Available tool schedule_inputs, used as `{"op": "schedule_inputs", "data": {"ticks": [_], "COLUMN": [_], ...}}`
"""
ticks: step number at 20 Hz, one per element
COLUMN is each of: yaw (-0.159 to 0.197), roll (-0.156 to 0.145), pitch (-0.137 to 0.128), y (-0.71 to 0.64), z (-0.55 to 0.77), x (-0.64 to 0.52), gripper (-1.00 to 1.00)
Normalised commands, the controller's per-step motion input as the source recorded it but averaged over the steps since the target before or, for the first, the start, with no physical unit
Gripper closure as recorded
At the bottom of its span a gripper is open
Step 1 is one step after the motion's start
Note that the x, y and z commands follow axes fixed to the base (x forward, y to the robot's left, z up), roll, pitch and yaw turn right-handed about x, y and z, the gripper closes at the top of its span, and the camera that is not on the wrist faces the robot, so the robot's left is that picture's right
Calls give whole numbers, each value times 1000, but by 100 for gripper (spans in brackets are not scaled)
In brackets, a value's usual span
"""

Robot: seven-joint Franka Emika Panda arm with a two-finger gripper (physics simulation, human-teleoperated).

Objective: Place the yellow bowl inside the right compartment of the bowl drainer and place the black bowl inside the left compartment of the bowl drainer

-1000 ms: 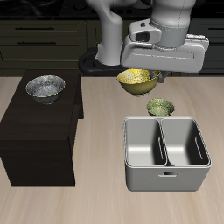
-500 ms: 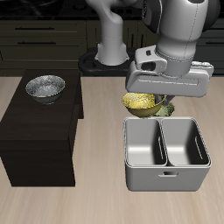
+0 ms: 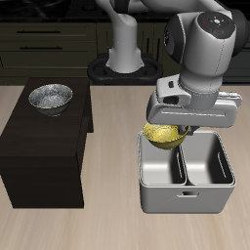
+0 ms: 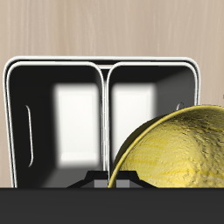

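Yellow bowl (image 3: pixel 164 134) hanging right over the drainer (image 3: pixel 186 191)
You've got the gripper (image 3: pixel 172 125) pinching its rim, bowl tilted above the drainer's back wall.

We've got a light wood table (image 3: pixel 59 229) w/ the grey bowl drainer (image 3: pixel 186 195) sitting on it, plus a dark low cabinet (image 3: pixel 39 156) beside it.

The pincer (image 3: pixel 168 125), apparently gripping the yellow bowl (image 3: pixel 164 134), is hidden.
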Motion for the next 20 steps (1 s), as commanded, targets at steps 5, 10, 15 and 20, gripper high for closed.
{"op": "schedule_inputs", "data": {"ticks": [5,10,15,20], "yaw": [4,74,3,3], "roll": [4,-52,6,-9], "pitch": [30,-8,18,9], "y": [68,-8,-71,-75], "z": [-307,-211,-160,-66], "x": [54,1,-40,2], "gripper": [100,100,-100,-100]}}
